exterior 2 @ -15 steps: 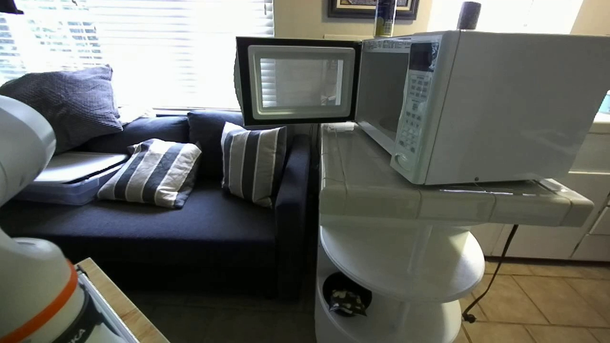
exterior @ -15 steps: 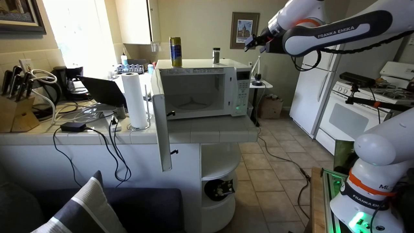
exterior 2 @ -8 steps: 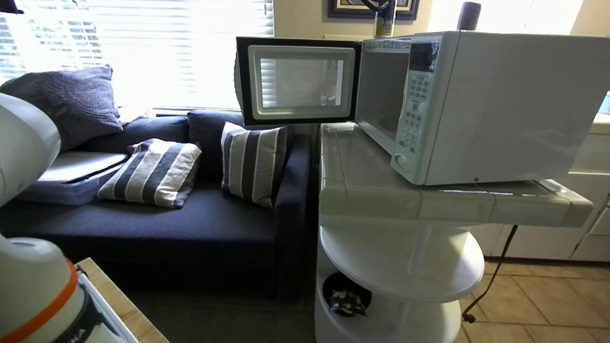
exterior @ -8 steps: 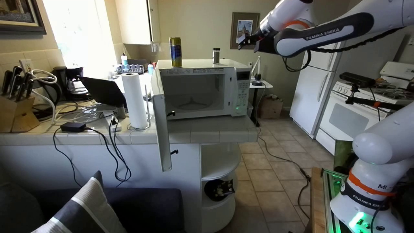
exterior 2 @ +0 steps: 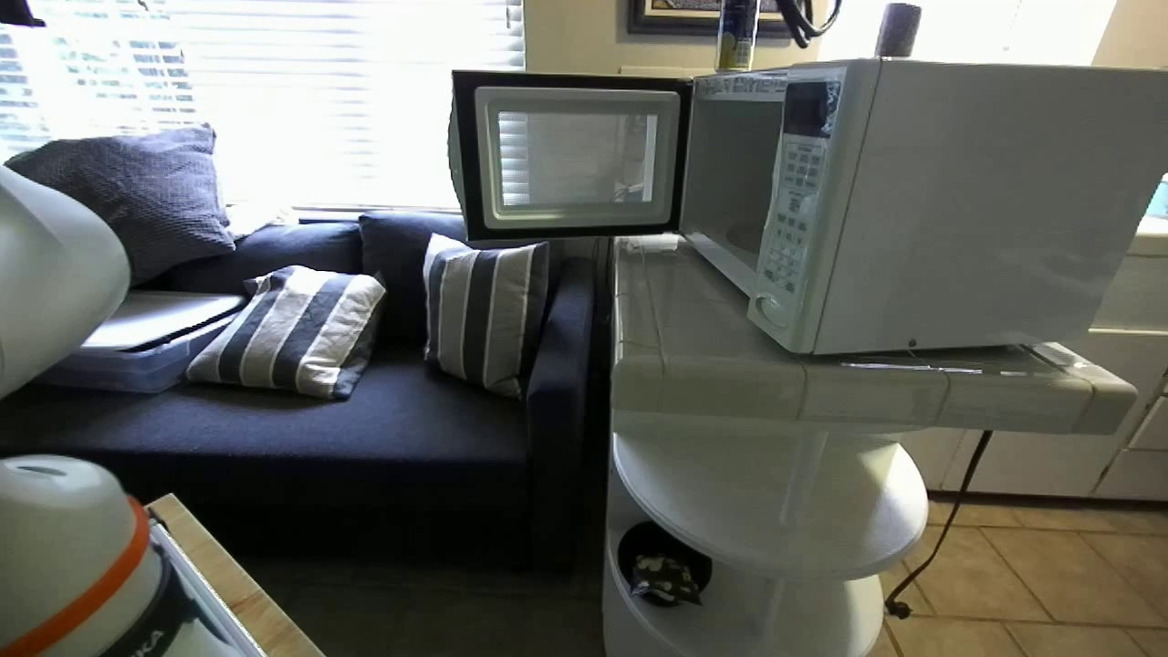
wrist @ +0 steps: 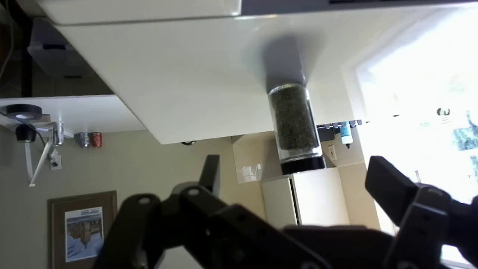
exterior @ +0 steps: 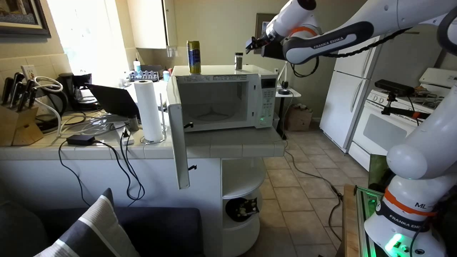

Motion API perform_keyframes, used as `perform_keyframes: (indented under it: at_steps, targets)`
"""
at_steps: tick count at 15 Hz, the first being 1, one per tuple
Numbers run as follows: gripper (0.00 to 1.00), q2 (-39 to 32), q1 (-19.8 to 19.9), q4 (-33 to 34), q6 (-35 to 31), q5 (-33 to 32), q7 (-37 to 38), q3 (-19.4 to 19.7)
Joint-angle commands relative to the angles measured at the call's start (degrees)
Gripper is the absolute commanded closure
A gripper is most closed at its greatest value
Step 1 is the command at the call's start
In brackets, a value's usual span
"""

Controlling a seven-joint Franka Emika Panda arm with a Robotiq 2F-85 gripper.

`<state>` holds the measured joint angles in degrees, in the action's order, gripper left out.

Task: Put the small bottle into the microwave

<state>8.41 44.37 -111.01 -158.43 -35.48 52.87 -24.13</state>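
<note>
The small bottle [exterior: 238, 61] is clear glass with dark contents and a black cap. It stands upright on top of the white microwave [exterior: 267, 103]; an exterior view also shows the bottle [exterior 2: 898, 31] on the microwave [exterior 2: 967, 201]. The microwave door [exterior 2: 575, 155] is swung wide open. My gripper [exterior: 251, 45] is open and empty, a little above and to the right of the bottle in that exterior view. In the upside-down wrist view, the bottle [wrist: 293, 117] lies between the directions of the spread fingers [wrist: 390, 185], beyond the fingertips and apart from them.
A tall blue and yellow can [exterior: 194, 57] stands on the microwave's front left top. A paper-towel roll [exterior: 149, 112] stands on the counter [exterior: 228, 150] left of the open door. A dark panel [exterior: 112, 100] and loose cables are farther left.
In an exterior view, my gripper has moved left, closer to the small bottle, at nearly the same height. The bottle, the can and the open door have not moved.
</note>
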Motion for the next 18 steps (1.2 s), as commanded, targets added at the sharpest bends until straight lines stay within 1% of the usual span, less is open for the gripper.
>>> perform_keyframes:
  at_steps: [1, 5, 7, 9, 12, 16, 17, 18]
  targets:
    - [0.0, -8.5, 1.8, 8.8, 0.1, -9.5, 4.9, -2.2]
    - [0.0, -15.1, -0.2, 15.8, 1.2, -18.8, 7.7, -1.8]
    - [0.0, -18.3, -1.6, 18.8, 1.7, -22.3, 8.0, -1.6]
    - [0.0, -20.9, -2.8, 21.3, 2.2, -25.0, 7.8, -1.3]
    - [0.0, -23.8, -4.2, 23.9, 2.8, -27.4, 7.3, -1.0]
    - [0.0, -26.2, -5.6, 26.6, 4.0, -29.9, 7.6, -0.3]
    - [0.07, -26.6, -5.9, 27.2, 4.9, -30.1, 7.9, -0.2]
    - [0.26, -27.0, -6.1, 27.8, 5.1, -30.5, 8.2, -0.1]
